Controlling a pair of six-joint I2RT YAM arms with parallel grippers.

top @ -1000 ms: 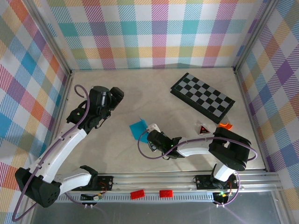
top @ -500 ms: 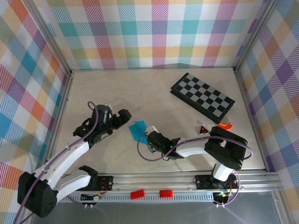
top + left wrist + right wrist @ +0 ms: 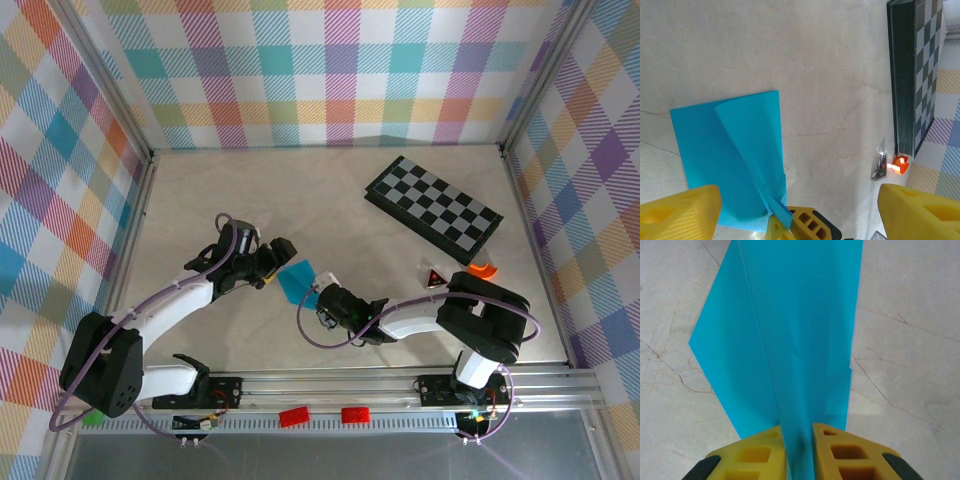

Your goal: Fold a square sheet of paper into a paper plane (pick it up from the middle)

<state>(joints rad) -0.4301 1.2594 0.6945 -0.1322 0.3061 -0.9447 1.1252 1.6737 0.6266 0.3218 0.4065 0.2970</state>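
The square sheet of paper [image 3: 295, 278] is cyan-blue and folded, with slanted flaps and a raised centre ridge [image 3: 790, 365]. It lies on the table in the middle. My right gripper [image 3: 322, 296] is at its near right end. Its yellow fingers [image 3: 757, 455] stand close together on the raised ridge, which fills the narrow gap between them. My left gripper [image 3: 275, 262] is at the paper's left edge and open. Its yellow fingertips [image 3: 680, 210] stand wide apart, one over the paper [image 3: 735, 160] and the other over bare table, with nothing held.
A black-and-grey checkered board [image 3: 432, 208] lies at the back right. A small orange piece [image 3: 482, 269] and a small red-and-black triangle [image 3: 434, 277] sit near the right arm. Plaid walls close three sides, and two red tags [image 3: 294, 416] sit on the front rail.
The left arm swung from the back left to the paper's left edge, and its jaws narrowed a little. The right gripper stayed on the paper's ridge.
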